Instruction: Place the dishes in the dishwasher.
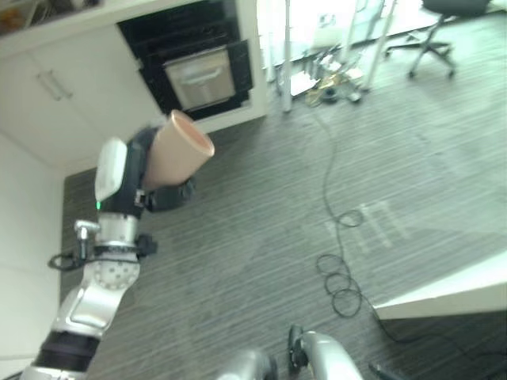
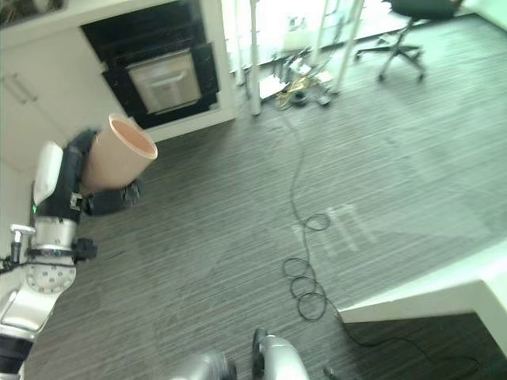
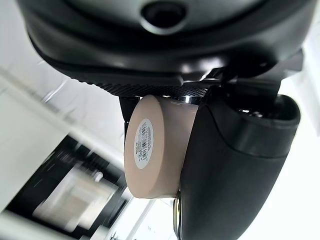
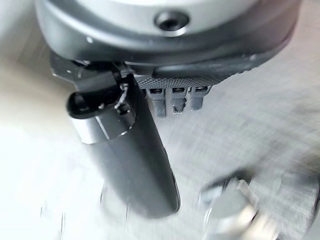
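Nearest, the right hand (image 4: 135, 165) hangs low over the carpet (image 1: 277, 198), thumb straight, grasping nothing. At mid-left, the left hand (image 1: 139, 178) grips a beige cup (image 1: 176, 150), carried in the air. The open dishwasher (image 1: 198, 67) sits upper left, well apart, so approach and loading remain.

Dishwasher (image 1: 202, 75) interior blurred, unreadable

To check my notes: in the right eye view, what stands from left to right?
Left hand holding the cup → dishwasher → white post → office chair.
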Tool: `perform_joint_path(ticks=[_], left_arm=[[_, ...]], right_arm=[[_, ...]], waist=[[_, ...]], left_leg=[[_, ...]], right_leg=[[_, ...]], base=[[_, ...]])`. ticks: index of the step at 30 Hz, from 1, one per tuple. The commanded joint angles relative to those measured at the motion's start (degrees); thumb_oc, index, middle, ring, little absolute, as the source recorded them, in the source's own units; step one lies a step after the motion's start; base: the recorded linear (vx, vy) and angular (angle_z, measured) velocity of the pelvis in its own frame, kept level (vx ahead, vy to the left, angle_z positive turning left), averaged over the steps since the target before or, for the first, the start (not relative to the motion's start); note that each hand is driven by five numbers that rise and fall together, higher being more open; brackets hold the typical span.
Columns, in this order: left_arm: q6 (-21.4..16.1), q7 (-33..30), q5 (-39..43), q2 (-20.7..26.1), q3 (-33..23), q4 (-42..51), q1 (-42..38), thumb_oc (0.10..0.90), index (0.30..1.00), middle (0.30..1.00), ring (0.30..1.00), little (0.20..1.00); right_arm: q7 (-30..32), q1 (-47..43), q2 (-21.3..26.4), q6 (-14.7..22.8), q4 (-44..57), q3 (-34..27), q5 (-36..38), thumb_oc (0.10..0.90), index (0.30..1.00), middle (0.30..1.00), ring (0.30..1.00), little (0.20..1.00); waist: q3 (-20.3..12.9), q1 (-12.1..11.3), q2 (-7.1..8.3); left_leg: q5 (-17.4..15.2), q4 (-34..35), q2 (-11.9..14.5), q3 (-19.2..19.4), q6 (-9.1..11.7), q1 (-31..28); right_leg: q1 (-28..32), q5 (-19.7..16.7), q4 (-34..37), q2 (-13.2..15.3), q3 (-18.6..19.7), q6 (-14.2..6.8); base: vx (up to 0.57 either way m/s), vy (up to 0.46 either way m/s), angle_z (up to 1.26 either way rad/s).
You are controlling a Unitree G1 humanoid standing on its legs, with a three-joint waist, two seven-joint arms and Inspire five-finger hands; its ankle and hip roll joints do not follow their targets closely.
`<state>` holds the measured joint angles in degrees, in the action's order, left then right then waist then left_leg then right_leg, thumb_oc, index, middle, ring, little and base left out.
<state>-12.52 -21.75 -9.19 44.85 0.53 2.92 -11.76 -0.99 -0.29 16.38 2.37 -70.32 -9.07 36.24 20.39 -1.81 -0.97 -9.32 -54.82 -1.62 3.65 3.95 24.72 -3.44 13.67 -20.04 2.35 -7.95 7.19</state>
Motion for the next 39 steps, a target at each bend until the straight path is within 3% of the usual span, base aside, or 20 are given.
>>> perform_joint_path(ticks=[1,3,6,7,8,10,11,14,19,20,22,25,26,27,28,29,30,31,33,39], left_arm=[[-3.31,-1.77,3.29,3.99,-7.13,3.24,-3.80,0.400,0.300,0.300,0.300,0.300],[-5.57,-0.59,1.48,2.43,-8.22,3.51,-2.51,0.400,0.300,0.300,0.300,0.300],[-7.76,-0.61,-2.21,-0.13,-9.83,4.25,-0.04,0.400,0.300,0.300,0.300,0.300],[-7.66,-1.30,-3.76,-0.86,-10.35,5.08,1.98,0.400,0.300,0.300,0.300,0.300],[-7.79,-2.25,-4.42,-0.34,-10.59,5.48,3.12,0.400,0.300,0.300,0.300,0.300],[-5.70,-2.99,-4.97,1.31,-10.32,6.30,2.00,0.400,0.300,0.300,0.300,0.300],[-4.74,-3.33,-4.70,1.73,-9.98,6.17,1.22,0.400,0.300,0.300,0.300,0.300],[-3.06,-4.31,-0.87,6.36,-8.85,3.25,-2.25,0.400,0.300,0.300,0.300,0.300],[-2.26,-4.53,0.06,7.02,-10.37,2.33,-1.49,0.400,0.300,0.300,0.300,0.300],[-1.96,-4.48,-0.01,6.63,-10.74,2.85,-0.96,0.400,0.300,0.300,0.300,0.300],[-0.68,-5.03,-1.50,5.19,-11.71,4.75,0.31,0.400,0.300,0.300,0.300,0.300],[-0.50,-4.80,-1.11,5.10,-12.68,5.48,0.47,0.400,0.300,0.300,0.300,0.300],[-0.69,-4.72,-0.44,5.47,-12.54,4.99,-0.13,0.400,0.300,0.300,0.300,0.300],[-0.75,-4.35,0.18,6.09,-12.77,5.03,-0.22,0.400,0.300,0.300,0.300,0.300],[-1.40,-3.83,0.04,5.91,-12.60,5.30,-0.45,0.400,0.300,0.300,0.300,0.300],[-2.85,-3.31,-0.24,5.34,-11.70,5.63,-1.20,0.400,0.300,0.300,0.300,0.300],[-3.30,-3.47,-0.71,4.95,-11.10,5.45,-1.63,0.400,0.300,0.300,0.300,0.300],[-1.80,-5.51,-0.75,5.22,-9.81,5.65,-1.11,0.400,0.300,0.300,0.300,0.300],[-1.98,-5.29,-0.45,4.87,-9.49,5.62,-1.32,0.400,0.300,0.300,0.300,0.300],[-0.07,-6.12,-0.03,4.76,-9.86,6.85,-0.55,0.400,0.300,0.300,0.300,0.300]], right_arm=[[-0.84,-0.82,4.00,4.00,2.14,7.96,-1.48,0.800,0.900,0.900,0.900,0.900],[-0.61,-1.85,4.11,4.21,1.82,8.63,1.20,0.800,0.900,0.900,0.900,0.900],[1.52,-2.63,3.35,3.13,3.36,7.69,3.50,0.800,0.900,0.900,0.900,0.900],[2.86,-1.71,1.71,1.54,5.88,6.97,0.09,0.800,0.900,0.900,0.900,0.900],[3.25,-0.63,0.66,1.37,7.16,7.18,-1.88,0.800,0.900,0.900,0.900,0.900],[2.63,0.20,1.25,0.91,6.46,6.99,-1.30,0.800,0.900,0.900,0.900,0.900],[2.20,0.02,1.55,1.11,5.45,6.83,-1.26,0.800,0.900,0.900,0.900,0.900],[0.21,-0.06,2.08,0.73,1.99,4.06,-2.05,0.800,0.900,0.900,0.900,0.900],[-0.51,0.71,1.85,0.22,0.44,3.37,-5.75,0.800,0.900,0.900,0.900,0.900],[-0.45,0.68,2.03,0.51,0.20,3.73,-5.12,0.800,0.900,0.900,0.900,0.900],[-1.45,0.68,2.53,2.48,0.52,4.63,-4.07,0.800,0.900,0.900,0.900,0.900],[-1.73,0.43,3.95,5.13,1.49,5.09,-2.39,0.800,0.900,0.900,0.900,0.900],[-2.04,0.30,4.55,5.68,1.77,4.69,-1.62,0.800,0.900,0.900,0.900,0.900],[-2.20,-0.03,5.20,5.31,2.72,4.12,-1.21,0.800,0.900,0.900,0.900,0.900],[-2.21,-0.11,5.55,4.92,3.30,3.43,-0.70,0.800,0.900,0.900,0.900,0.900],[-2.03,-0.28,5.73,4.80,3.52,2.64,0.82,0.800,0.900,0.900,0.900,0.900],[-1.89,-0.36,5.88,4.70,3.58,2.62,1.48,0.800,0.900,0.900,0.900,0.900],[-0.45,-0.56,5.88,3.98,4.62,3.47,1.30,0.800,0.900,0.900,0.900,0.900],[0.31,-0.34,5.32,2.95,4.42,2.88,2.57,0.800,0.900,0.900,0.900,0.900],[1.10,0.73,3.15,4.62,0.97,4.77,-0.84,0.800,0.900,0.900,0.900,0.900]], waist=[[-3.22,0.31,-0.95],[-3.10,-1.49,-1.39],[-4.54,-2.34,-2.23],[-4.36,-1.24,-3.84],[-3.45,0.07,-4.43],[-3.11,1.85,-3.58],[-2.70,2.50,-2.83],[-2.95,4.58,-0.33],[-4.46,4.77,-0.22],[-4.50,4.71,-0.21],[-4.00,4.12,0.22],[-2.69,3.42,0.03],[-2.48,2.97,-0.34],[-2.41,2.16,-0.87],[-2.10,2.16,-1.17],[-2.04,3.07,-1.04],[-2.01,3.46,-1.12],[-2.20,2.66,-2.46],[-3.14,3.03,-3.23],[-5.56,2.36,-4.81]], left_leg=[[4.87,37.63,-0.46,-2.53,-1.89,-11.45],[7.15,37.63,0.59,-2.67,-0.92,-7.47],[5.10,37.63,0.00,-3.73,-2.23,-9.87],[2.10,37.63,0.12,-5.04,-4.66,-14.75],[-0.23,37.63,0.29,-4.60,-6.72,-18.96],[-3.15,37.63,1.15,-2.62,-6.47,-22.19],[-4.39,37.63,0.60,-2.44,-6.49,-23.30],[-9.89,37.63,-0.38,-2.59,-6.58,-26.58],[-11.38,37.63,4.04,-2.71,-4.46,-30.96],[-10.86,37.63,4.87,-3.01,-4.17,-31.75],[-2.89,36.26,7.75,-2.86,-2.84,-33.25],[2.39,29.71,8.14,-1.04,-2.19,-26.64],[-0.05,31.25,5.38,-0.93,-2.92,-24.65],[0.96,35.17,2.02,-0.87,-3.29,-22.55],[2.67,37.00,2.26,2.51,-2.96,-21.52],[1.11,37.63,5.16,9.22,-2.78,-21.46],[-0.02,37.63,6.06,10.80,-2.82,-21.96],[0.63,37.63,3.99,4.65,-1.81,-20.02],[0.33,37.63,5.43,6.76,-1.46,-19.54],[-1.59,37.63,6.27,3.94,-0.86,-18.78]], right_leg=[[2.12,-0.42,2.85,0.96,4.58,-10.22],[4.56,1.59,2.85,0.34,4.98,-9.88],[7.96,3.19,2.85,1.58,3.95,-11.02],[9.12,-2.08,-0.68,1.50,0.55,-11.94],[1.67,-4.48,-10.20,2.73,-2.51,-12.81],[-0.67,-6.97,2.12,5.03,-4.31,-13.22],[-2.91,-8.48,2.85,6.83,-3.34,-14.30],[-12.23,-14.80,2.85,12.95,5.45,-18.84],[-9.68,-12.13,2.85,11.77,4.33,-17.92],[-9.08,-11.75,2.85,11.16,3.72,-17.37],[-6.22,-8.78,2.85,9.65,2.24,-14.29],[-2.60,-6.45,2.85,7.60,0.60,-11.39],[-1.61,-5.62,2.85,7.13,0.23,-11.53],[-1.37,-5.08,2.85,6.66,0.40,-11.86],[-0.42,-4.36,2.85,6.82,-1.07,-11.69],[0.99,-2.87,2.85,7.87,-4.29,-11.69],[1.47,-2.37,2.85,8.21,-5.50,-11.82],[0.63,-3.05,2.85,7.42,-3.97,-11.86],[0.14,-2.85,2.85,7.62,-5.48,-12.06],[0.34,-1.55,2.85,7.93,-6.97,-12.49]], base=[[0.44,0.284,-0.43],[0.35,0.265,-0.92],[0.40,0.324,-1.48],[0.55,0.296,-1.31],[0.52,0.143,-0.68],[0.45,-0.255,-0.86],[0.40,-0.343,-0.73],[0.47,-0.427,-0.53],[0.43,-0.386,0.18],[0.52,-0.453,0.26],[0.40,-0.397,0.05],[0.21,-0.269,0.11],[0.16,-0.114,-0.18],[0.14,-0.034,-0.25],[0.10,0.017,-0.27],[0.05,0.032,-0.31],[-0.01,0.136,0.35],[-0.03,0.145,0.93],[-0.05,0.135,-0.01],[-0.02,0.083,0.15]])
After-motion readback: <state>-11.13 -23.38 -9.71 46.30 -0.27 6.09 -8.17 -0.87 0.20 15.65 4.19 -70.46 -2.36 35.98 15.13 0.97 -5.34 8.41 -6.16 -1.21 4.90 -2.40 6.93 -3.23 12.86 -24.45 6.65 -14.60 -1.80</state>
